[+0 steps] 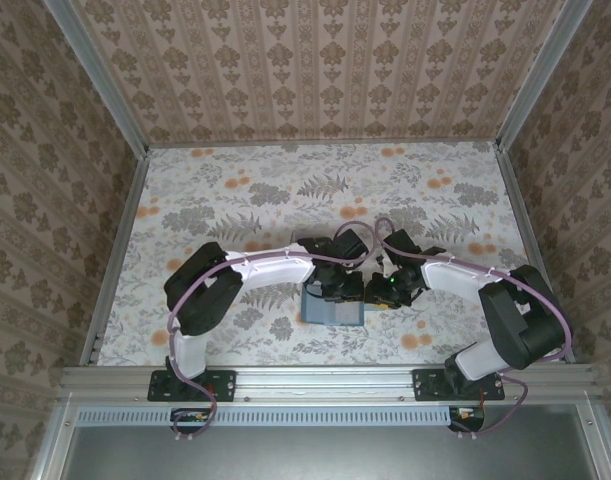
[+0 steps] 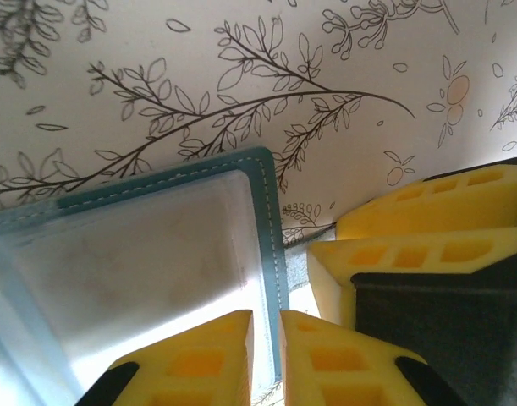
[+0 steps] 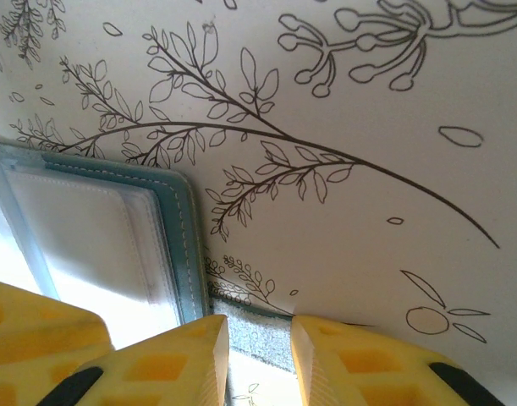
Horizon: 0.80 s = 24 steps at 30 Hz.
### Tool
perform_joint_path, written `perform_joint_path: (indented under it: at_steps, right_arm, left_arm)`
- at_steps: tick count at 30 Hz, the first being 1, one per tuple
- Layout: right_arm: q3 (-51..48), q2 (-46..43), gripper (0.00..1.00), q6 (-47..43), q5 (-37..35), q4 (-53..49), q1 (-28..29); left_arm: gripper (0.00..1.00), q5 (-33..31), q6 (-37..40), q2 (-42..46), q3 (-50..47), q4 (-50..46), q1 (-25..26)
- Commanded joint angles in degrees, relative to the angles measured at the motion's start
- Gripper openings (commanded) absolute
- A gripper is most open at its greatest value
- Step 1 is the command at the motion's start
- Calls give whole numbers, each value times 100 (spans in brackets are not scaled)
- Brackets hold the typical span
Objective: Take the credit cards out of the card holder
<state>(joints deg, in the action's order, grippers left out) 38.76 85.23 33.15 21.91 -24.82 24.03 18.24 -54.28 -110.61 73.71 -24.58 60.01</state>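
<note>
Left gripper [image 2: 265, 338] straddles card holder [image 2: 156, 245] edge, right gripper [image 2: 330, 241] crowding beside

Teal card holder [image 1: 331, 310] lies open flat (white stitching, clear inner pockets).

Top external: high up behind the arm bases [image 1: 193, 384], tilted down and forward, far, taking in the whole floral-print tabletop [image 1: 235, 190]. Left wrist: very near, looking down past the left gripper [image 2: 266, 330]. Right wrist: equally near, past the right gripper [image 3: 260, 328]. All three share the teal-blue stitched rectangular card holder [image 1: 330, 312]; wrist views share its corner and the branch print [image 2: 241, 118].
</note>
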Motion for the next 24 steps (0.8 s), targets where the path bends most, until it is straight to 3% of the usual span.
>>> perform_joint_path:
  at_steps: [1,6,11,24]
  right_arm:
    - [-185,212,29,-92,-237,-173,-26]
    - [-198,233,29,-106,-240,-166,-46]
    - [-221,197,29,-121,-240,-172,-55]
    - [-159,214,29,-163,-205,-219,-80]
  left_arm:
    - [16,208,-145,-221,-148,167,-32]
    - [20,202,-191,-327,-239,165,-33]
    - [31,-393,112,-322,21,-854,-5]
    - [42,-1559,680,-552,1016,-2863,158]
